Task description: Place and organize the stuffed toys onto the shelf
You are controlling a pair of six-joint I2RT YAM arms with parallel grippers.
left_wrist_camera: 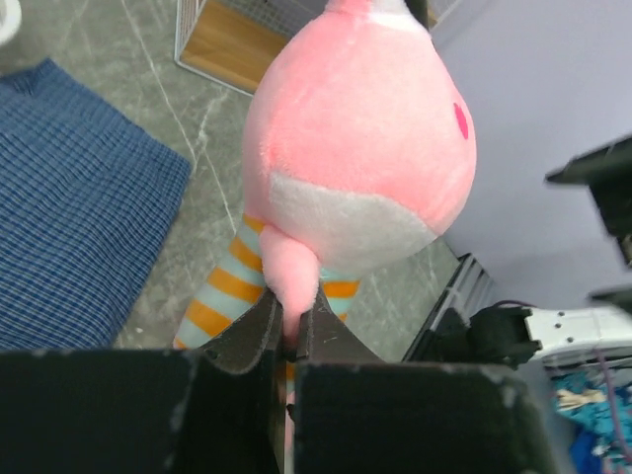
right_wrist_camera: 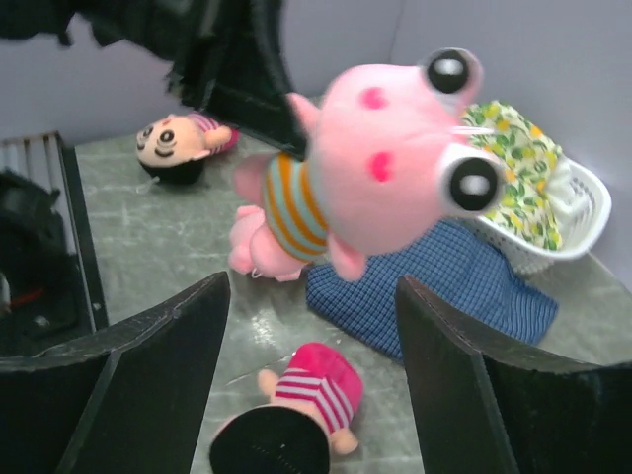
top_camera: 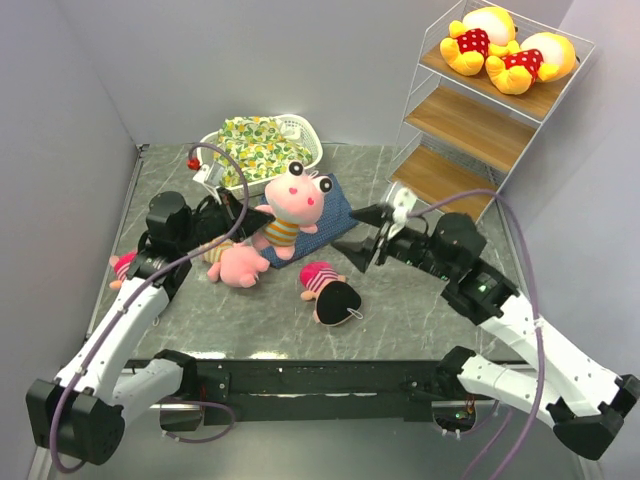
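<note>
My left gripper (top_camera: 245, 213) is shut on a pink limb of a striped piglet (top_camera: 290, 205) and holds it above the blue cloth. In the left wrist view the fingertips (left_wrist_camera: 259, 326) pinch that limb under the piglet (left_wrist_camera: 355, 148). My right gripper (top_camera: 362, 232) hangs open just right of it, touching nothing; the piglet (right_wrist_camera: 385, 158) floats beyond its jaws. A second piglet (top_camera: 238, 266) lies on the table. One black-haired doll (top_camera: 330, 292) lies in the middle, another (top_camera: 122, 266) at the left wall. Two yellow bears (top_camera: 478, 40) (top_camera: 530, 60) sit on the shelf's (top_camera: 480, 120) top board.
A blue checked cloth (top_camera: 335, 210) lies flat under the lifted piglet. Behind it stands a white basket (top_camera: 305, 135) holding a yellow-green floral bundle (top_camera: 255, 145). Grey walls close in on the left and back. The shelf's middle and lower boards carry nothing.
</note>
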